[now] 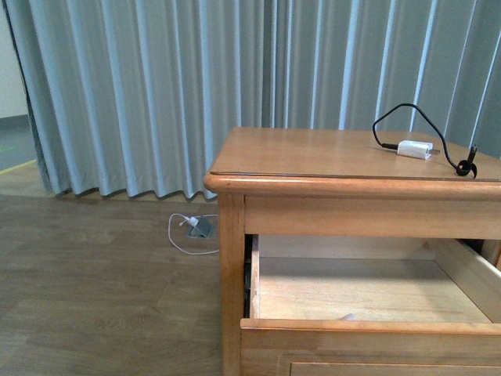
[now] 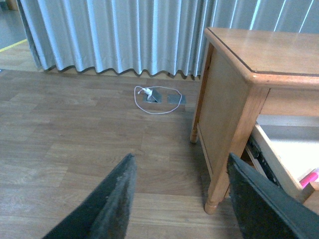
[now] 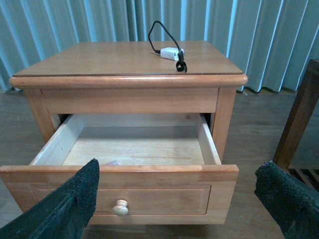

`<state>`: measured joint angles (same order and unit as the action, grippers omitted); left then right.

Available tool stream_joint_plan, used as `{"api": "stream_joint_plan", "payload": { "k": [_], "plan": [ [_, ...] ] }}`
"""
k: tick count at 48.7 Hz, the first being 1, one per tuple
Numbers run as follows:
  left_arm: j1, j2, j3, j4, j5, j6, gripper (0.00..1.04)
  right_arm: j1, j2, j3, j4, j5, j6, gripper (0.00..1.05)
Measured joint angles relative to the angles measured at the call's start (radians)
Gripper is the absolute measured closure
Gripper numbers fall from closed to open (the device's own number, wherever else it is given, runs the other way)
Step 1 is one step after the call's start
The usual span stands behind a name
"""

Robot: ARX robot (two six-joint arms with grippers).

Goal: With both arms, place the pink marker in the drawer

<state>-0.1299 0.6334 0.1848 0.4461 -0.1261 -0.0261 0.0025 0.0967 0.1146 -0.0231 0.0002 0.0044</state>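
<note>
The drawer [image 3: 149, 174] of the wooden nightstand stands pulled out, its round knob [image 3: 120, 207] facing my right wrist camera. The pink marker [image 2: 309, 178] lies inside it, close behind the front panel. In the right wrist view only a sliver of the marker [image 3: 110, 163] shows over the rim. My right gripper [image 3: 179, 199] is open in front of the drawer front, with nothing between its fingers. My left gripper [image 2: 182, 199] is open and empty over the floor beside the nightstand's left side. Neither arm appears in the front view, where the drawer [image 1: 368, 327] is open.
A white charger block [image 1: 414, 149] with a black cable lies on the nightstand top [image 1: 313, 153]. A floor socket with a white cord [image 2: 153, 94] sits near the grey curtain [image 1: 156, 94]. Dark wooden furniture [image 3: 301, 114] stands to the nightstand's right.
</note>
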Motion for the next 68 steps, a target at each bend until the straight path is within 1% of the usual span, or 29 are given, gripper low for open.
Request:
{"api": "stream_joint_plan", "payload": {
  "k": [1, 3, 7, 8, 9, 10, 15, 34, 37, 62, 65, 68],
  "plan": [
    [0.008, -0.014, -0.014, 0.000, 0.007, 0.004, 0.53, 0.000, 0.000, 0.000, 0.000, 0.000, 0.000, 0.08],
    [0.013, -0.024, -0.024, -0.002, 0.015, 0.006, 0.58, 0.000, 0.000, 0.000, 0.000, 0.001, 0.000, 0.08],
    [0.028, -0.056, -0.047, -0.010, 0.033, 0.011, 0.72, 0.000, 0.000, 0.000, 0.000, 0.000, 0.000, 0.08],
    [0.043, -0.066, -0.053, -0.015, 0.049, 0.012, 0.75, 0.000, 0.000, 0.000, 0.000, 0.000, 0.000, 0.08],
    [0.067, -0.078, -0.060, -0.021, 0.095, 0.014, 0.80, 0.000, 0.000, 0.000, 0.000, 0.000, 0.000, 0.08],
    [0.082, -0.085, -0.064, -0.023, 0.108, 0.015, 0.83, 0.000, 0.000, 0.000, 0.000, 0.000, 0.000, 0.08],
    [0.125, -0.128, -0.085, -0.041, 0.118, 0.018, 1.01, 0.000, 0.000, 0.000, 0.000, 0.001, 0.000, 0.08],
    [0.127, -0.295, -0.146, -0.147, 0.126, 0.019, 1.01, 0.000, 0.000, 0.000, 0.000, 0.000, 0.000, 0.08],
    [0.127, -0.314, -0.162, -0.142, 0.126, 0.019, 1.01, 0.000, 0.000, 0.000, 0.000, 0.000, 0.000, 0.08],
    [0.127, -0.461, -0.162, -0.270, 0.126, 0.021, 1.01, 0.000, 0.000, 0.000, 0.000, 0.000, 0.000, 0.08],
    [0.127, -0.551, -0.162, -0.392, 0.127, 0.022, 1.01, 0.000, 0.000, 0.000, 0.000, 0.000, 0.000, 0.08],
    [0.127, -0.613, -0.162, -0.437, 0.126, 0.021, 1.01, 0.000, 0.000, 0.000, 0.000, 0.001, 0.000, 0.08]
  ]
}}
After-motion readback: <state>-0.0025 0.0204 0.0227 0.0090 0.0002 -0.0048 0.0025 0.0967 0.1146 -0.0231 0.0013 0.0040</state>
